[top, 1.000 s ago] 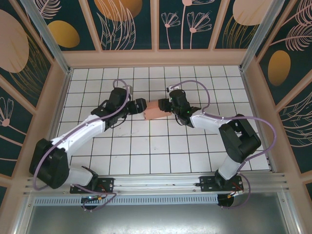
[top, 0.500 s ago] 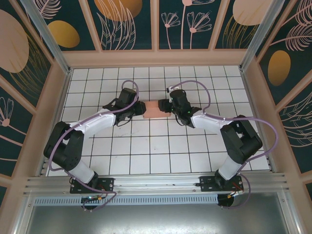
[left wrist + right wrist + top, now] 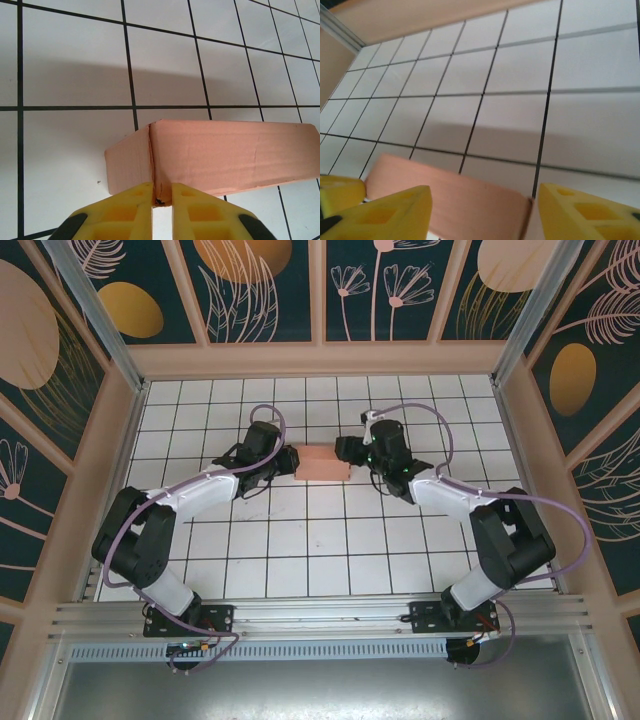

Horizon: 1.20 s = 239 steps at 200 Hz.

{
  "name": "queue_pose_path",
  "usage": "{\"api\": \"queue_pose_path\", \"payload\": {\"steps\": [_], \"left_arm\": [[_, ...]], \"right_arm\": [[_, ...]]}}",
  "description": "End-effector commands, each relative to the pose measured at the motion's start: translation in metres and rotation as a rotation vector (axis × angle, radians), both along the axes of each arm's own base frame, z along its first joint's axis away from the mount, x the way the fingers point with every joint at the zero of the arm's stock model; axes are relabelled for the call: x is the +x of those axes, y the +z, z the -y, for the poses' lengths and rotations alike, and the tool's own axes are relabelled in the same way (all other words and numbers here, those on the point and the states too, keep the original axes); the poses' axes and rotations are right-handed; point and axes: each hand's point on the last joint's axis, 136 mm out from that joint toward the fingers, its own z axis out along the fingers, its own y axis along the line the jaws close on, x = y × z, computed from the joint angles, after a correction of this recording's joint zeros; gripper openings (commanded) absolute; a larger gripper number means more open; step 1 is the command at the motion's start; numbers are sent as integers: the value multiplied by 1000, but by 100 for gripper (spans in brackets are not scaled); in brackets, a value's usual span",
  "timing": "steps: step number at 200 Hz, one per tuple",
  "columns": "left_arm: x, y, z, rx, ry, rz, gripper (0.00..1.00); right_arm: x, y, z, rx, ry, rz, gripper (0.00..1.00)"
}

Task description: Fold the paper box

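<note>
- We see the paper box (image 3: 322, 463) closed up as a low rectangular block. It lies flat on the white tiled table (image 3: 300, 550), in the far half and about midway between the side walls.
- Bare tiles surround the box on all sides. It is well apart from the beige back wall (image 3: 320, 360) and from the metal rail (image 3: 320, 615) at the near edge.
- The left gripper (image 3: 291, 462) touches the box's left end. From the left wrist, its yellow fingers (image 3: 200, 210) are drawn nearly together, leaving only a thin slit. The box's upright corner seam meets the mouth of that slit, and we cannot tell whether any card is nipped.
- The right gripper (image 3: 346, 451) sits at the box's right end. Its yellow fingers (image 3: 385, 210) are spread wide, with the box beyond their tips.
- The card is salmon pink, matt and faintly ribbed, with crisp folded edges. The tiles are smooth, with black grid lines.
</note>
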Motion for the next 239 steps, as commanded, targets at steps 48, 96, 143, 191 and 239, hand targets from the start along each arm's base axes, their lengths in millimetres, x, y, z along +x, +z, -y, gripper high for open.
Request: {"api": "queue_pose_path", "payload": {"steps": [48, 96, 143, 191, 239], "left_arm": [[-28, -57, -22, 123, 4, -171, 12], [-29, -59, -18, 107, -4, -178, 12], [-29, -58, -19, 110, -2, -179, 13], [-29, -57, -22, 127, 0, -170, 12], [-28, -59, -21, 129, -4, -175, 12]], "right_arm": [[-5, -20, 13, 34, -11, -46, 0], [-3, 1, -10, -31, 16, 35, 69], [-5, -34, -38, -80, 65, -37, 82], [-7, -57, -7, -37, 2, -99, 74], [-12, -54, 43, -72, -100, -93, 54]]}}
